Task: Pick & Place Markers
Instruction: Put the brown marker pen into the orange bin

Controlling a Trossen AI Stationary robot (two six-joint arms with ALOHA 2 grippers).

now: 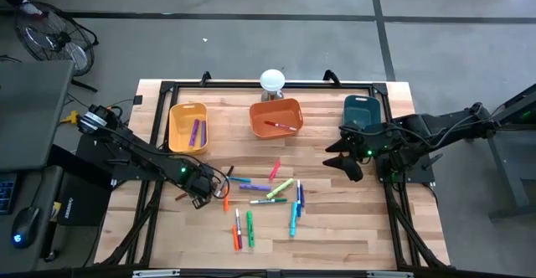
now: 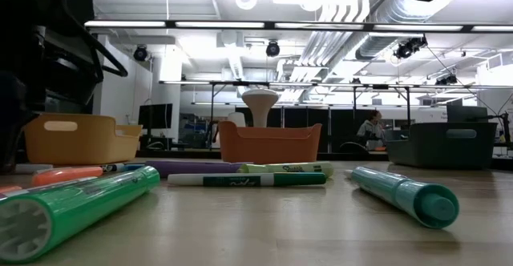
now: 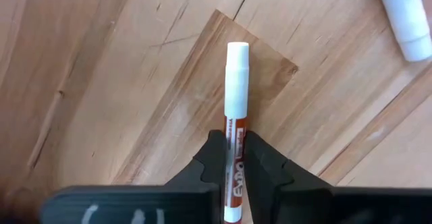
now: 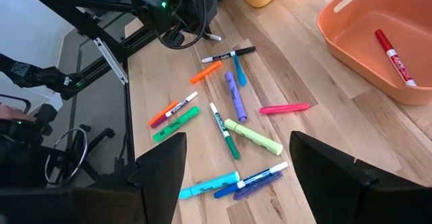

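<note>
My left gripper (image 1: pixel 199 191) is low over the table's left half, shut on a marker with a white body and a brown-red cap (image 3: pixel 237 69). Several loose markers (image 1: pixel 268 198) in purple, green, orange, blue, teal and pink lie flat on the wood at the table's middle; they also show in the right wrist view (image 4: pixel 233 126). My right gripper (image 1: pixel 347 165) hovers open and empty at the right, beside the teal bin (image 1: pixel 363 110); its fingers (image 4: pixel 162 166) stand wide apart. My left gripper pinches the marker's brown-red label (image 3: pixel 235 133) between its two fingertips, just behind the white rear end. The fingers come from above and close on the marker's two long sides. The white rear end sticks out past the fingertips. Whether the marker rests on the wood I cannot tell.
A yellow bin (image 1: pixel 188 127) with purple markers, an orange bin (image 1: pixel 276 117) with a red marker, and the teal bin stand along the far side. A white round object (image 1: pixel 272 80) stands behind the orange bin. Another white-bodied marker (image 3: pixel 405 21) lies near my left gripper.
</note>
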